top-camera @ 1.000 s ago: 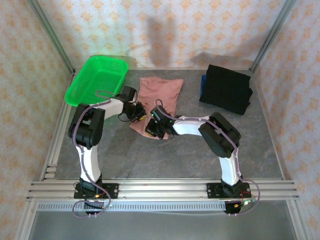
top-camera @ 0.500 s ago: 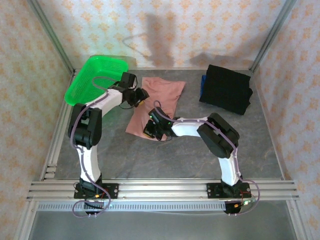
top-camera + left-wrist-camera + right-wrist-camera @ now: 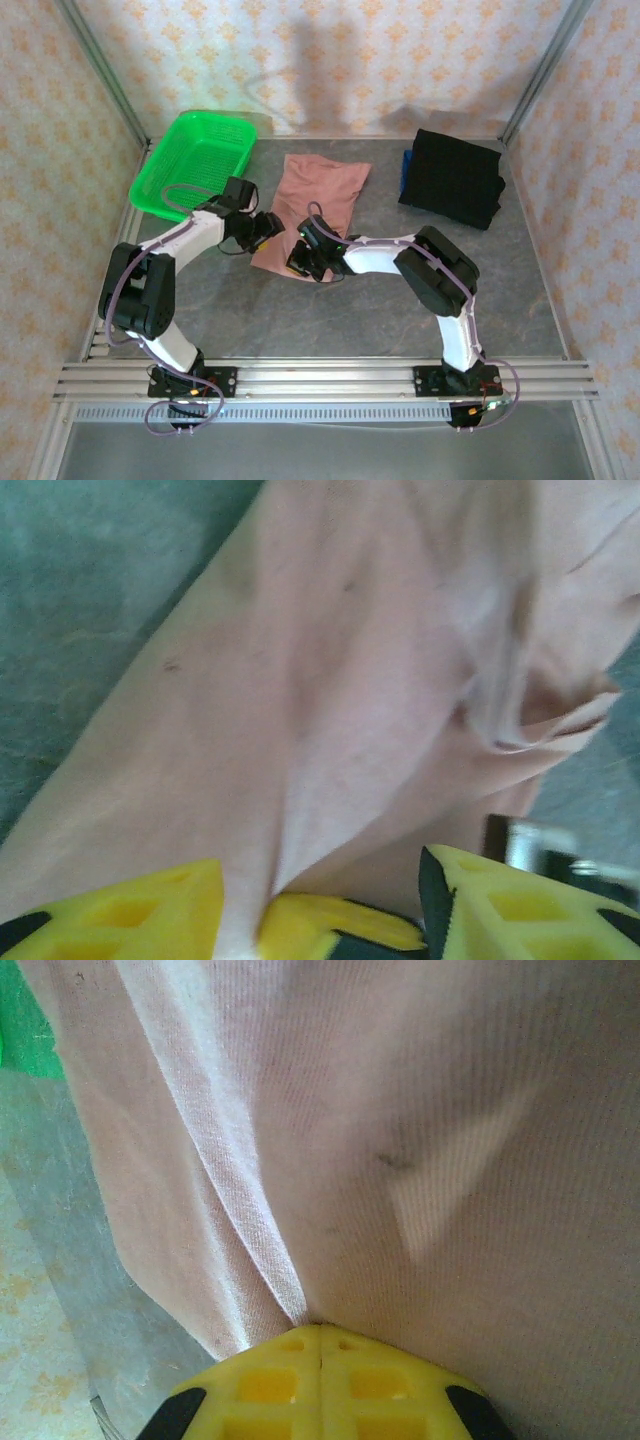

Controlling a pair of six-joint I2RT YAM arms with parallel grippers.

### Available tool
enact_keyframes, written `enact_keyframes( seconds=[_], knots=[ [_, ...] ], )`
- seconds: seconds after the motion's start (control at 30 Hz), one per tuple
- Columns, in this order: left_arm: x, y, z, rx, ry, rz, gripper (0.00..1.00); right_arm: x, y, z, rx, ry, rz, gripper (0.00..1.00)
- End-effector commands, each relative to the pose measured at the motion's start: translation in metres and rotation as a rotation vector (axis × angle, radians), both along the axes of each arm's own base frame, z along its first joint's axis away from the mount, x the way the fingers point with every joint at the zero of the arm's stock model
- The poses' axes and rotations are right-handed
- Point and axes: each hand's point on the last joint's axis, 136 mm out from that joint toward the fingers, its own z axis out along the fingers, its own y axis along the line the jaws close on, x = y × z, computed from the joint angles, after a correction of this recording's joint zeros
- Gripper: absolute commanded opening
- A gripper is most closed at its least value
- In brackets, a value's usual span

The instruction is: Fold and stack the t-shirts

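Two items: pink shirt (image 3: 322, 190), mid-table, partly folded; black shirt (image 3: 452, 180), folded, far right; right gripper (image 3: 320, 1345) clamped on pink shirt's near edge; left gripper (image 3: 320, 880) half spread over its left edge, gripping nothing. Recommended: pinch left corner level with right, keeping hem taut.

Cream wallpaper (image 3: 400, 60) with orange motifs is enclosing the grey marbled surface (image 3: 360, 310) beyond and beside the left pincer (image 3: 264, 227), while metal posts (image 3: 104, 75) are standing at the far corners.
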Motion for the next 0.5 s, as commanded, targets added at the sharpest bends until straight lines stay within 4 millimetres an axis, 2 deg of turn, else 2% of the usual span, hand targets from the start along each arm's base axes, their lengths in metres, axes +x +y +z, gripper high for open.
enact_keyframes(
  seconds=[0.0, 0.13, 0.27, 0.47],
  knots=[
    [-0.003, 0.006, -0.004, 0.025, -0.004, 0.014, 0.49, -0.021, -0.035, -0.024, -0.154, 0.063, -0.028, 0.07],
    [-0.006, 0.011, -0.012, 0.052, 0.019, 0.029, 0.43, -0.008, -0.053, -0.005, -0.170, 0.041, -0.067, 0.09],
    [-0.022, 0.024, -0.029, 0.115, 0.079, 0.042, 0.41, 0.002, -0.074, 0.011, -0.176, 0.021, -0.109, 0.15],
    [-0.042, 0.024, -0.036, 0.090, 0.088, 0.044, 0.44, 0.000, -0.090, 0.052, -0.144, -0.042, -0.122, 0.26]
  ],
)
